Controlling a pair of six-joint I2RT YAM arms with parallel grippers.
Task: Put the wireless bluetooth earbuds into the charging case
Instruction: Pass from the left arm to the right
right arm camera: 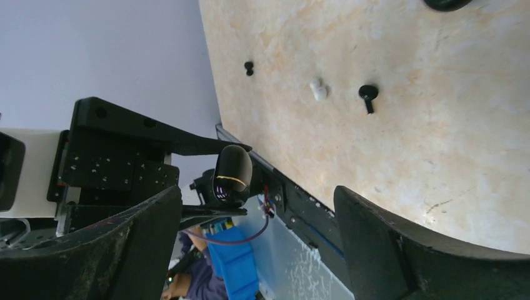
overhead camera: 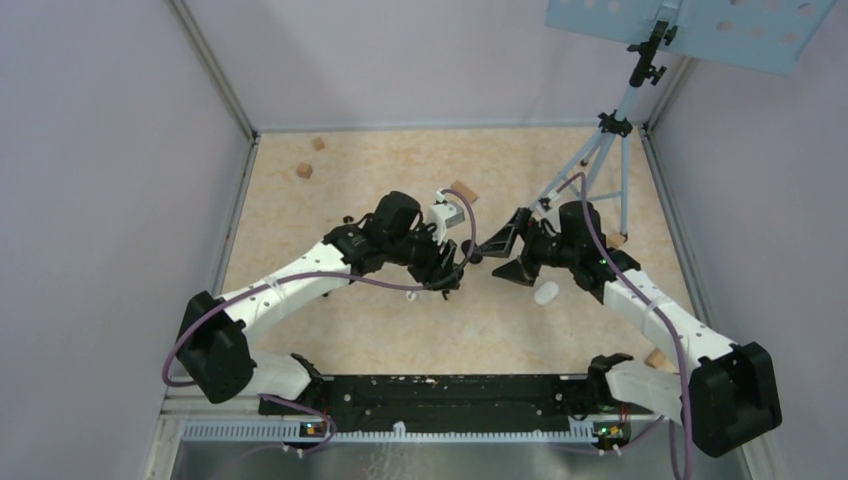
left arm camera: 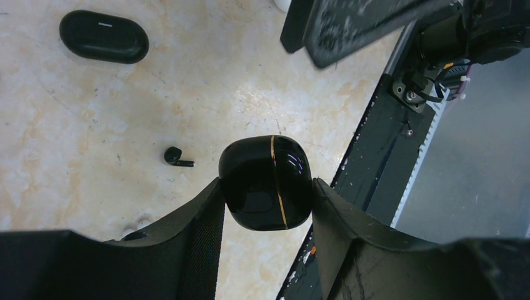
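My left gripper (left arm camera: 267, 187) is shut on a glossy black charging case (left arm camera: 265, 182) with a thin gold seam, held off the table with its lid closed. The same case (right arm camera: 232, 175) shows in the right wrist view, just beyond my right gripper (right arm camera: 257, 194), which is open and holds nothing. From above, the left gripper (overhead camera: 466, 256) and right gripper (overhead camera: 492, 262) face each other tip to tip at mid-table. One black earbud (left arm camera: 177, 157) lies on the table under the left gripper. Two black earbuds (right arm camera: 368, 95) (right arm camera: 249, 67) and a white earbud (right arm camera: 319, 89) lie apart on the table.
A second black oval case (left arm camera: 104, 36) lies flat on the table. A white oval case (overhead camera: 546, 293) sits beside the right arm. Wooden blocks (overhead camera: 304, 170) (overhead camera: 463, 190) lie toward the back. A tripod (overhead camera: 604, 150) stands at the back right. Walls enclose three sides.
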